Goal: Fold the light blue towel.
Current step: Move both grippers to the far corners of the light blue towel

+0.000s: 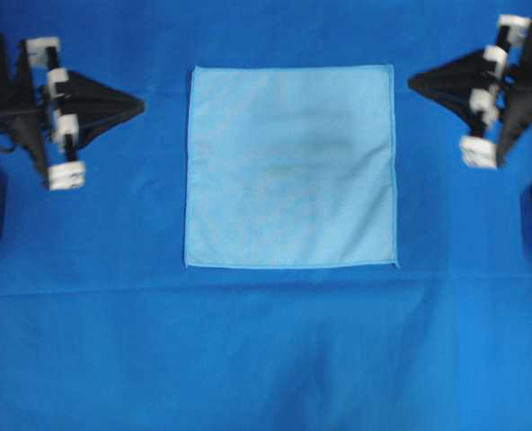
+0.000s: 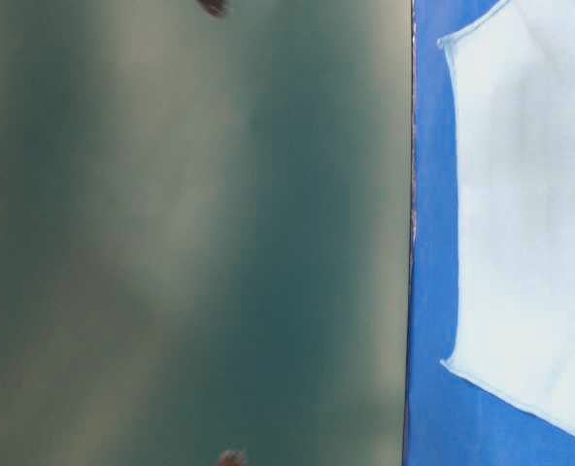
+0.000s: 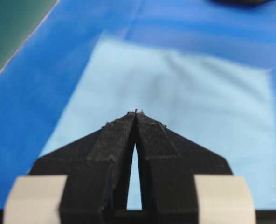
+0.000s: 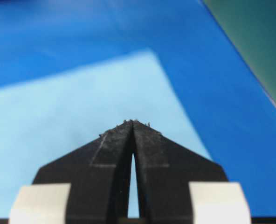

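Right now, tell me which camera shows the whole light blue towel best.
The overhead exterior view: the light blue towel lies flat with all four corners visible, between the shut left gripper and right gripper. The table-level view catches only two corners; each wrist view shows part of it behind closed fingers.

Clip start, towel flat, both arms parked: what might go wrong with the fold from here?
1. The thin pale sky-blue square towel lies flat on the larger royal-blue cloth; a pinch may catch both layers.
2. The left gripper and right gripper are shut; they must open before descending.
3. Uneven lifts could skew the fold.
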Robot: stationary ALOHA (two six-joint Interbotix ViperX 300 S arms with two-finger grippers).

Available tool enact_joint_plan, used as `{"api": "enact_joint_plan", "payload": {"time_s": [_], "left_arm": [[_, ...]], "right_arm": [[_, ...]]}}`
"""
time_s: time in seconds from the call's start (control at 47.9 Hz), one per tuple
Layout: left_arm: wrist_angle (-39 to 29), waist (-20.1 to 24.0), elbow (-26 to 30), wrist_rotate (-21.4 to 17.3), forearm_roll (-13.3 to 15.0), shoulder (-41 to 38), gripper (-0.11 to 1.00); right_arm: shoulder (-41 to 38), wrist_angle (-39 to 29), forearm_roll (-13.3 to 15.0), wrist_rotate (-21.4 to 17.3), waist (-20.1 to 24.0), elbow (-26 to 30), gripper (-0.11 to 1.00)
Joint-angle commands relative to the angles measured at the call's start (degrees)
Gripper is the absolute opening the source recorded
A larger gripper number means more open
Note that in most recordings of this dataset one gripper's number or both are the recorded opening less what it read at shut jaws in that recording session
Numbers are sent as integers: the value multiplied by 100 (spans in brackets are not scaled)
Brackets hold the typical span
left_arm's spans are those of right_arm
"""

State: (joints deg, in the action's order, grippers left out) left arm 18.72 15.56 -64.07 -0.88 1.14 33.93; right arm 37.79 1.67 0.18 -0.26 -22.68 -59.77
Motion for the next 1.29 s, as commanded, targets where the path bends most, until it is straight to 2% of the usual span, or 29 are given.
{"api": "enact_joint_plan", "payload": {"time_s": [0.0, 0.063, 0.125, 0.292, 0.355, 0.522, 0.773, 0.961, 1.128, 1.211, 1.274], "left_arm": [[35, 255, 281, -9, 0, -378, 1], [62, 448, 396, -9, 0, -703, 6], [88, 677, 519, -9, 0, -1116, 21], [176, 1037, 853, -97, -9, -2048, 71], [246, 1125, 1002, -114, 0, -2426, 83], [343, 1336, 1283, -325, 0, -3243, 82], [343, 1688, 1617, -510, 0, -4157, 82], [343, 1811, 1749, -519, -9, -4491, 82], [325, 1819, 1793, -519, -9, -4535, 79], [237, 1802, 1819, -527, 0, -4544, 76], [158, 1784, 1819, -580, -9, -4544, 65]], "right_arm": [[-439, -35, 0, 26, -343, 237, 1], [-747, -97, 44, 44, -536, 334, 1], [-1107, -158, 149, 62, -729, 439, 5], [-1969, -176, 396, 62, -1125, 642, 53], [-2285, -167, 492, 62, -1248, 721, 60], [-3050, -167, 677, 62, -1397, 958, 54], [-3806, -167, 800, 70, -1556, 1239, 55], [-4192, -132, 861, 70, -1740, 1318, 54], [-4219, -70, 896, 70, -1767, 1318, 52], [-4219, -79, 923, 79, -1767, 1310, 47], [-4219, -97, 932, 79, -1758, 1301, 35]]}}
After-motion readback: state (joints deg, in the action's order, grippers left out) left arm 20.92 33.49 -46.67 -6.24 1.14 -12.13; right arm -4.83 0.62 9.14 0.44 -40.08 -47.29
